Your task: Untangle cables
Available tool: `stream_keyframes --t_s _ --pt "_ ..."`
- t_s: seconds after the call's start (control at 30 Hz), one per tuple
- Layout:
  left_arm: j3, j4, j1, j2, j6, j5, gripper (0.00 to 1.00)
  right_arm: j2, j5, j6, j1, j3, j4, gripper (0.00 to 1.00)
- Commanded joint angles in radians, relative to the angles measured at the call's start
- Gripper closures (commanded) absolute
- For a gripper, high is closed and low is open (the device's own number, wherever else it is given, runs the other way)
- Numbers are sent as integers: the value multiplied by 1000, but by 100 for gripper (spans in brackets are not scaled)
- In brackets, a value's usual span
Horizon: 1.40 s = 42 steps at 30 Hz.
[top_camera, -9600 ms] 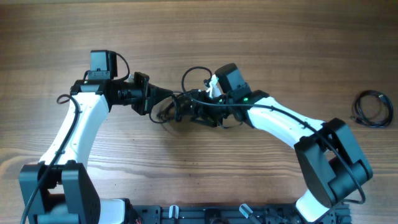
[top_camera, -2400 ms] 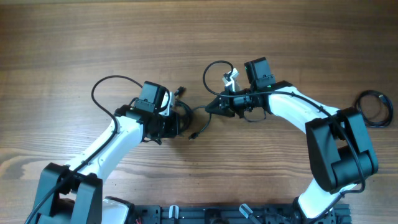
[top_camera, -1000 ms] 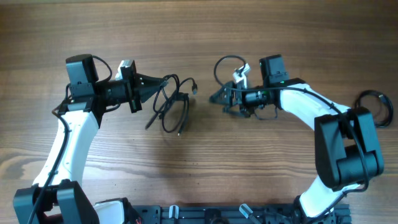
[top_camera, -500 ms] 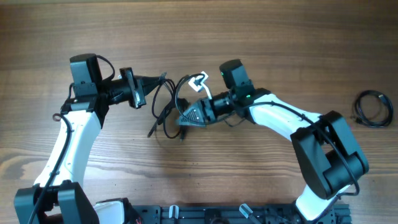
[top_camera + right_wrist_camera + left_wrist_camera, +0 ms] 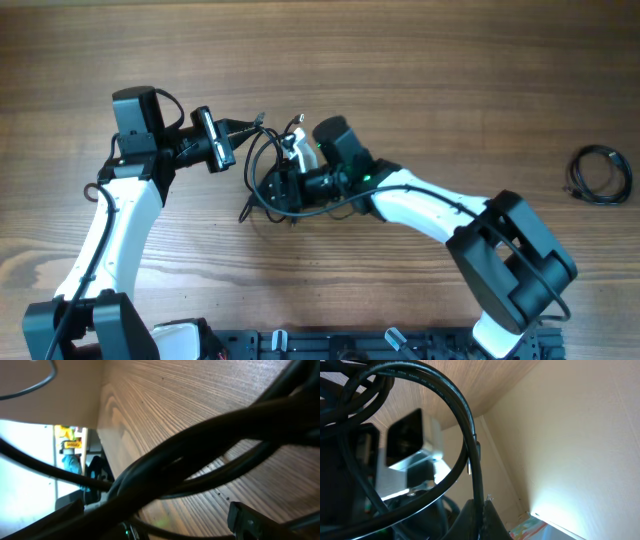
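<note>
Big wooden table [image 5: 420, 60] fills the overhead view, with lots of bare wood beyond both claws toward the far side and more of it on the near side, under the right arm's elbow. The only hard edge that shows is the near one, where the arm bases sit.

The left arm [image 5: 110, 220] comes up the left side and the right arm [image 5: 430, 205] sweeps in from the lower right, so the two claws end up close together, a bit left of center.

The left claw [image 5: 252, 126] is pinched closed on a strand of the cables [image 5: 262, 160]. In its wrist cam the cord [image 5: 465, 425] arcs down right into the closed tips. The rest of the bundle hangs off that tip and loops straight into the right claw [image 5: 278, 190], just beside it.

The right claw's jaws are spread wide. Its wrist cam shows thick strands [image 5: 200, 455] crossing between the fingers [image 5: 250, 517]. I can't tell if they're touching the pads.

There's also a small spare coil [image 5: 598, 175] way out behind the right claw, close to the right edge of the shot, well apart from everything.
</note>
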<state>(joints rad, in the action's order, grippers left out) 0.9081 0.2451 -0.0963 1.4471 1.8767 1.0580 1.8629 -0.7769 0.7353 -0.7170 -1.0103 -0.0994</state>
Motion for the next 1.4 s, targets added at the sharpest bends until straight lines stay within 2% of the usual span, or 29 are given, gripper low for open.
stream_keyframes --t_s 0.0,0.1,0.17,0.23,0.37,0.4,0.53,0.63,0.9,1.0,1.17,1.37 --pt "18 -2 3 -24 16 -5 96 6 231 138 -47 -8 -24 5" --pt "18 -2 3 -24 13 -5 96 6 330 175 -70 -8 -55 6" --pt "18 -2 3 -24 12 -5 96 6 352 185 -72 -8 -72 15" --pt "18 -2 3 -24 12 -5 96 6 378 180 -72 -8 -68 36" --pt "18 -2 3 -24 -8 -5 96 5 388 180 -60 -8 -22 89" --pt "18 -2 3 -24 -14 -5 96 5 385 180 -53 -8 -4 96" --pt "18 -2 0 -24 -16 -10 96 -13 220 103 2 -8 46 96" --pt "18 -2 -7 -24 -87 -58 96 -29 145 3 65 -8 123 96" --pt "18 10 -53 -24 -227 -95 96 -31 151 -307 290 -9 515 96" --pt "18 32 -79 -24 -295 -130 96 -31 151 -373 375 -8 598 96" --pt "18 177 -136 -24 -409 -284 96 -31 156 -467 515 -9 682 96" --pt "15 255 -222 -24 -497 -388 96 -31 253 -473 652 -9 703 96"
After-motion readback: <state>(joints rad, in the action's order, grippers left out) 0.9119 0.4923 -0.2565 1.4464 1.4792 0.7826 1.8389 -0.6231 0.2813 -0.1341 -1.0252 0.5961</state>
